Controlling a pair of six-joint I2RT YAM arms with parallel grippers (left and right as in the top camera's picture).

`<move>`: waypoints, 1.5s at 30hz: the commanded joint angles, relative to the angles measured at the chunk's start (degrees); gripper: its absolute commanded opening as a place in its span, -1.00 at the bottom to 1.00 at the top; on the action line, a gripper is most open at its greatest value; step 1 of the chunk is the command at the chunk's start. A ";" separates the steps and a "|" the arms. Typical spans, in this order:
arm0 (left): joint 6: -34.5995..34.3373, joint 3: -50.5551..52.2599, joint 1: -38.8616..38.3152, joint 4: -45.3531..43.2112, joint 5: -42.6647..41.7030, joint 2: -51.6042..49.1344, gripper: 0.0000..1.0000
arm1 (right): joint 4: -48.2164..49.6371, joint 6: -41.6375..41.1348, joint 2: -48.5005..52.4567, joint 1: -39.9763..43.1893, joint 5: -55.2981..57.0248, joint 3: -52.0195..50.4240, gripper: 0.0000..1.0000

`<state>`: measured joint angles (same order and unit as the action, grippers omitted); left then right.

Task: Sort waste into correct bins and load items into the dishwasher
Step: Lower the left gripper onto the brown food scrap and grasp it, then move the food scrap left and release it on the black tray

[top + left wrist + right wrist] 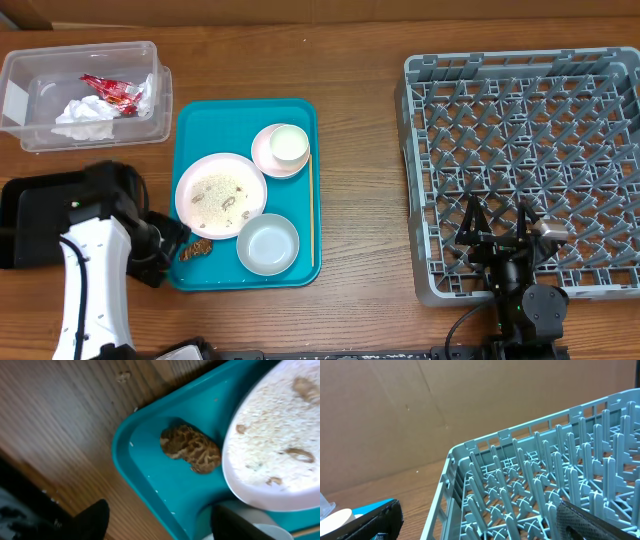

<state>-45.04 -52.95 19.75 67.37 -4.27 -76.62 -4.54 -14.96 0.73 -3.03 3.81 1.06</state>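
A wood-grain table carries a clear, round-cornered plastic tub at the far left. In it lie a crumpled white napkin and a crinkled red wrapper. A flat black tray lies nearer, partly under the left arm. On the teal tray sits a round pale pink plate coated with grainy white rice scraps and brown bits. Behind the plate a small white cup stands on a pink saucer. A smooth grey-blue bowl fills the near right corner. A thin wooden chopstick lies along the right edge. A wrinkled brown lump rests in the near left corner, just beside the plate's rim.

The square grey lattice rack, lined with upright pegs, stands at the right.

The left gripper is partly open over the teal tray's corner. It holds nothing, and the lump lies just ahead of its fingers, untouched. The right gripper hangs over the rack's near edge, fingers wide apart and empty.
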 commanded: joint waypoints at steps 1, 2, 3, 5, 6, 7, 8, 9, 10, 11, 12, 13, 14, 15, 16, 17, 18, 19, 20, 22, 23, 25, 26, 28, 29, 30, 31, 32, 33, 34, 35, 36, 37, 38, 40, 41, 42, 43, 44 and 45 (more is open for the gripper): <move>-0.59 4.63 0.04 -5.05 -0.26 0.39 0.40 | 0.17 0.20 -0.57 0.15 -0.09 -0.59 1.00; -0.50 5.81 0.04 -7.19 -0.22 0.37 0.45 | 0.17 0.20 -0.57 0.15 -0.09 -0.59 1.00; -0.37 7.15 0.04 -9.75 -0.28 0.24 0.56 | 0.17 0.20 -0.57 0.15 -0.09 -0.59 1.00; -0.37 8.63 0.04 -12.66 -0.26 0.11 0.61 | 0.17 0.20 -0.57 0.15 -0.09 -0.59 1.00; -0.35 9.66 0.04 -14.67 -0.11 0.00 0.64 | 0.17 0.20 -0.57 0.15 -0.09 -0.59 0.99; -0.35 10.32 0.04 -16.06 -0.04 -0.11 0.66 | 0.17 0.20 -0.57 0.15 -0.09 -0.59 1.00; -0.39 10.82 0.04 -17.05 -0.09 -0.24 0.69 | 0.17 0.20 -0.57 0.15 -0.09 -0.59 1.00; -0.37 11.15 0.04 -17.68 -0.24 -0.52 0.70 | 0.17 0.20 -0.57 0.15 -0.09 -0.59 1.00; -0.37 11.28 0.04 -17.97 -0.24 -0.79 0.71 | 0.17 0.20 -0.57 0.15 -0.09 -0.59 1.00; -0.35 11.32 0.04 -17.99 -0.15 -1.14 0.71 | 0.17 0.20 -0.57 0.15 -0.09 -0.59 1.00; -0.35 11.32 0.04 -17.99 -0.04 -1.51 0.72 | 0.17 0.20 -0.57 0.15 -0.09 -0.59 1.00; -0.37 11.34 0.04 -17.99 -0.07 -1.99 0.72 | 0.17 0.20 -0.57 0.15 -0.09 -0.59 1.00; -0.37 11.45 -0.09 -17.99 -0.26 -2.43 0.72 | 0.17 0.20 -0.57 0.15 -0.09 -0.59 1.00; -0.44 11.67 -0.39 -18.12 -0.35 -2.95 0.71 | 0.17 0.20 -0.57 0.15 -0.09 -0.59 1.00; -0.44 11.96 -0.83 -18.40 -0.72 -3.48 0.69 | 0.17 0.20 -0.57 0.15 -0.09 -0.59 1.00; -0.44 12.33 -1.29 -18.95 -0.74 -3.93 0.68 | 0.17 0.20 -0.57 0.15 -0.09 -0.59 1.00; -0.44 12.72 -1.75 -19.65 -0.70 -4.35 0.68 | 0.17 0.20 -0.57 0.15 -0.09 -0.59 1.00; -0.42 13.09 -2.23 -20.61 -0.15 -4.74 0.67 | 0.17 0.20 -0.57 0.15 -0.09 -0.59 1.00; -0.42 13.27 -2.51 -21.22 0.28 -5.07 0.67 | 0.17 0.20 -0.57 0.15 -0.09 -0.59 1.00; -0.42 13.27 -2.56 -21.94 0.17 -5.44 0.65 | 0.17 0.20 -0.57 0.15 -0.09 -0.59 1.00; -0.42 13.27 -2.56 -22.29 0.17 -5.53 0.64 | 0.17 0.20 -0.57 0.15 -0.09 -0.59 1.00; -0.44 13.27 -2.56 -23.21 0.17 -5.57 0.54 | 0.17 0.20 -0.57 0.15 -0.09 -0.59 1.00; -0.44 13.27 -2.58 -23.61 0.22 -5.57 0.50 | 0.17 0.20 -0.57 0.15 -0.09 -0.59 1.00; -0.50 13.27 -2.58 -24.09 0.20 -5.57 0.41 | 0.17 0.20 -0.57 0.15 -0.09 -0.59 1.00; -0.70 13.27 -2.58 -24.17 0.22 -5.57 0.36 | 0.17 0.20 -0.57 0.15 -0.09 -0.59 0.99; -0.94 13.27 -2.58 -24.26 0.22 -5.57 0.29 | 0.17 0.20 -0.57 0.15 -0.09 -0.59 1.00; -1.53 13.27 -2.60 -24.33 0.20 -5.62 0.21 | 0.17 0.20 -0.57 0.15 -0.09 -0.59 1.00; -1.77 13.27 -2.62 -24.33 0.20 -5.62 0.15 | 0.17 0.20 -0.57 0.15 -0.09 -0.59 1.00; -1.92 13.27 -2.64 -24.33 0.20 -5.62 0.11 | 0.17 0.20 -0.57 0.15 -0.09 -0.59 1.00; -1.92 13.27 -2.62 -24.35 0.20 -5.62 0.05 | 0.17 0.20 -0.57 0.15 -0.09 -0.59 1.00; -1.92 13.27 -2.62 -24.35 0.20 -5.62 0.03 | 0.17 0.20 -0.57 0.15 -0.09 -0.59 1.00; -1.90 13.27 -2.62 -24.20 0.20 -5.62 0.01 | 0.17 0.20 -0.57 0.15 -0.09 -0.59 1.00; -1.90 13.27 -2.62 -23.91 0.17 -5.62 0.00 | 0.17 0.20 -0.57 0.15 -0.09 -0.59 1.00; -1.88 13.27 -2.62 -23.87 0.20 -5.62 -0.02 | 0.17 0.20 -0.57 0.15 -0.09 -0.59 1.00; -1.88 13.27 -2.62 -23.80 0.17 -5.62 -0.09 | 0.17 0.20 -0.57 0.15 -0.09 -0.59 1.00; -1.88 13.27 -2.62 -23.80 0.20 -5.62 -0.14 | 0.17 0.20 -0.57 0.15 -0.09 -0.59 1.00; -1.88 13.25 -2.62 -23.80 0.20 -5.62 -0.15 | 0.17 0.20 -0.57 0.15 -0.09 -0.59 1.00; -1.88 13.25 -2.62 -23.82 0.20 -5.62 -0.18 | 0.17 0.20 -0.57 0.15 -0.09 -0.59 1.00; -1.86 13.25 -2.62 -23.80 0.22 -5.62 -0.21 | 0.17 0.20 -0.57 0.15 -0.09 -0.59 1.00; -1.64 13.18 -2.62 -23.78 0.22 -5.60 -0.25 | 0.17 0.20 -0.57 0.15 -0.09 -0.59 1.00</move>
<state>-46.57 -40.40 17.58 43.44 -4.29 -81.78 -4.56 -14.96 0.73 -3.05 3.84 1.06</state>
